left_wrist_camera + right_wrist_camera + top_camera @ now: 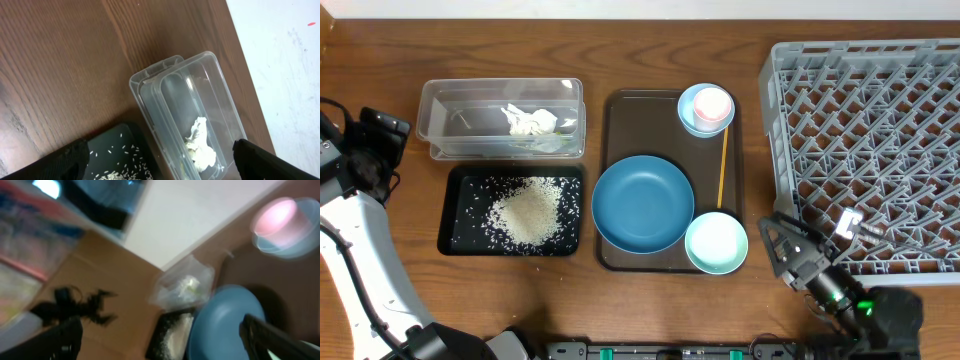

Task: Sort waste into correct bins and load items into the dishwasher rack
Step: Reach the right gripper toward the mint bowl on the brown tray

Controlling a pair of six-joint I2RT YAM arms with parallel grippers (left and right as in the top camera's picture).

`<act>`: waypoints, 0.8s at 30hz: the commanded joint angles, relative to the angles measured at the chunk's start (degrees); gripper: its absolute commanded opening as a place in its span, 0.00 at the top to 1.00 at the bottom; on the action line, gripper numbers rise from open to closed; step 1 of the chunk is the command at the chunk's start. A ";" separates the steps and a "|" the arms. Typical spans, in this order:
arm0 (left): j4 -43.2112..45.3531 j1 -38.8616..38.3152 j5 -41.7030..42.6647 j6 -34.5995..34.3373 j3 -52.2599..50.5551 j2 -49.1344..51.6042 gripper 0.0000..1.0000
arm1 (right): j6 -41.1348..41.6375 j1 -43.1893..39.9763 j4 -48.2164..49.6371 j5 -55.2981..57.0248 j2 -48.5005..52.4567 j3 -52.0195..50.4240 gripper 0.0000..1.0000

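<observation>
The clear tub (448,105) holds the crumpled white paper scrap (528,120). The black tray (455,225) holds the rice heap (528,210). The dark-blue bowl (642,203), the mint-green bowl (716,242) and the pale-pink cup (712,104), standing inside the light-blue bowl (688,118), sit on the brown serving tray. The grey rack (870,140) is at the right. My left gripper (385,150) is open, left of the tub (165,85), over bare table. My right gripper (772,250) is open beside the mint bowl. The packet is not clearly visible.
The brown serving tray (620,120) lies mid-table with a thin yellow stick (722,165) on it. The right wrist view is blurred but shows the blue bowl (225,320), pink cup (277,220) and tub (185,287). The table's far edge is behind the tub.
</observation>
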 commanded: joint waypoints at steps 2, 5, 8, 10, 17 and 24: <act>-0.13 0.15 -0.76 -0.07 -0.09 0.20 0.06 | -23.74 0.55 -19.52 2.75 14.38 18.62 0.01; -0.13 0.15 -0.76 -0.07 -0.09 0.20 0.06 | -40.24 1.64 -38.21 3.45 27.56 33.44 0.01; -0.13 0.15 -0.76 -0.07 -0.09 0.20 0.06 | -47.54 5.42 -53.66 9.88 37.92 44.83 0.01; -0.13 0.15 -0.76 -0.07 -0.09 0.20 0.06 | -47.47 9.57 -60.85 15.32 43.69 50.36 0.01; -0.13 0.15 -0.76 -0.07 -0.09 0.20 0.06 | -39.43 29.51 -66.53 29.11 55.49 53.42 0.01; -0.13 0.15 -0.76 -0.07 -0.09 0.20 0.06 | -37.75 42.71 -61.68 34.32 68.59 53.42 0.01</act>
